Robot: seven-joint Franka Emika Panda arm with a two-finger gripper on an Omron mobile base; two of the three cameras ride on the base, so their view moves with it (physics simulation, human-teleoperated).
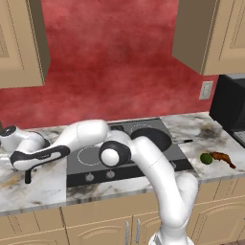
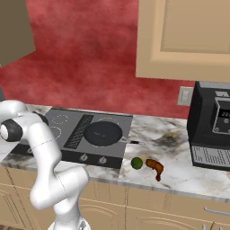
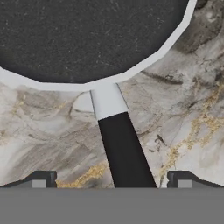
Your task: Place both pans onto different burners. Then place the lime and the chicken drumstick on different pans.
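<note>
Pans: two (image 2: 103,133) (image 3: 83,39); one lime (image 2: 136,163), apparently.

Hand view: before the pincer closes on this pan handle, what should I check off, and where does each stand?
1. Pincer open: ok.
2. Pan handle centered between the fingertips: not ok.
3. Second pan on the counter, not yet on a burner: not ok.
4. First pan on a burner: ok.
5. Free burner on the stove: ok.
6. Lime and chicken drumstick on the counter, not yet on pans: not ok.
</note>
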